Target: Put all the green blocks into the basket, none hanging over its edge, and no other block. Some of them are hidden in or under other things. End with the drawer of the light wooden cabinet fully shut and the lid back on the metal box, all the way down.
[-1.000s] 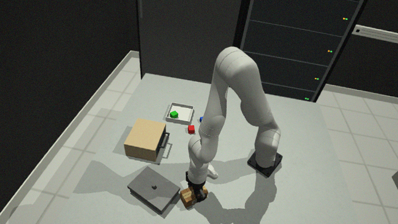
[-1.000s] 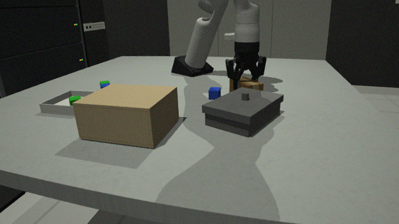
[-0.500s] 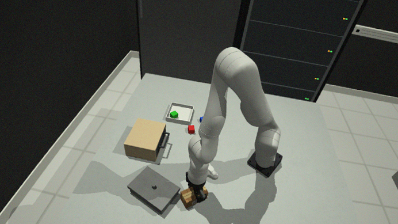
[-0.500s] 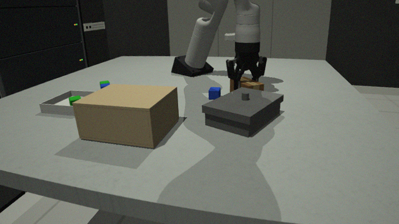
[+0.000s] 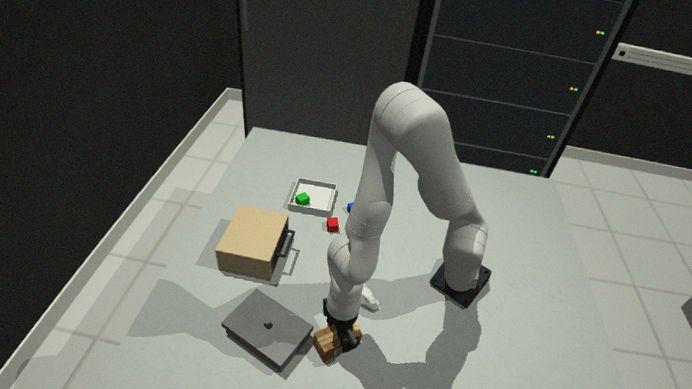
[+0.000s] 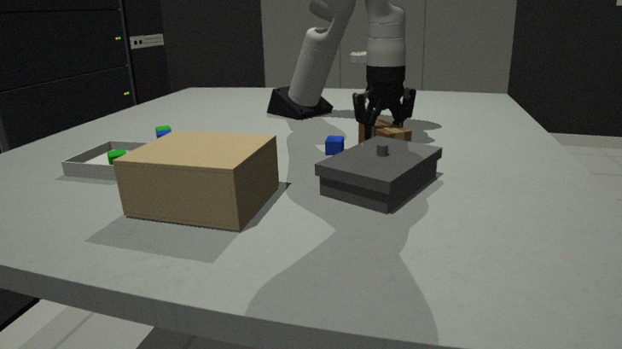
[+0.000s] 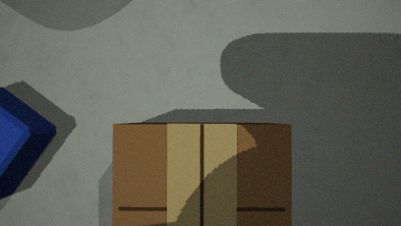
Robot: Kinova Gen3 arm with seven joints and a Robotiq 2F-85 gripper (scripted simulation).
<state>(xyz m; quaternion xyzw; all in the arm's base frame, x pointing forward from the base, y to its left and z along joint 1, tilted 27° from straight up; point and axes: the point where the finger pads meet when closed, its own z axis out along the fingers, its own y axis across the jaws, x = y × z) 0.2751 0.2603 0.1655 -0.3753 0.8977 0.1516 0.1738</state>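
Observation:
The white basket [image 5: 309, 211] [image 6: 77, 170] holds one green block [image 5: 302, 198] [image 6: 115, 156]. Another green block [image 6: 162, 128] sits on a blue block [image 6: 164, 133] behind the basket; the arm hides it in the top view. My gripper [image 5: 344, 339] [image 6: 384, 125] points down and is shut on the brown cardboard box [image 5: 326, 343] [image 6: 393, 132] [image 7: 185, 172]; whether the box's underside touches the table is hidden. The light wooden cabinet [image 5: 256, 232] [image 6: 194, 149] has its drawer looking shut. The dark grey metal box has its lid [image 5: 259, 333] [image 6: 361, 161] on.
A loose blue block [image 6: 335, 145] [image 7: 12, 138] lies near the gripper. A red block [image 5: 332, 224] lies between basket and cabinet handle. The metal box stands close beside the cardboard box. The cabinet's black handle [image 5: 287, 243] faces the robot's side.

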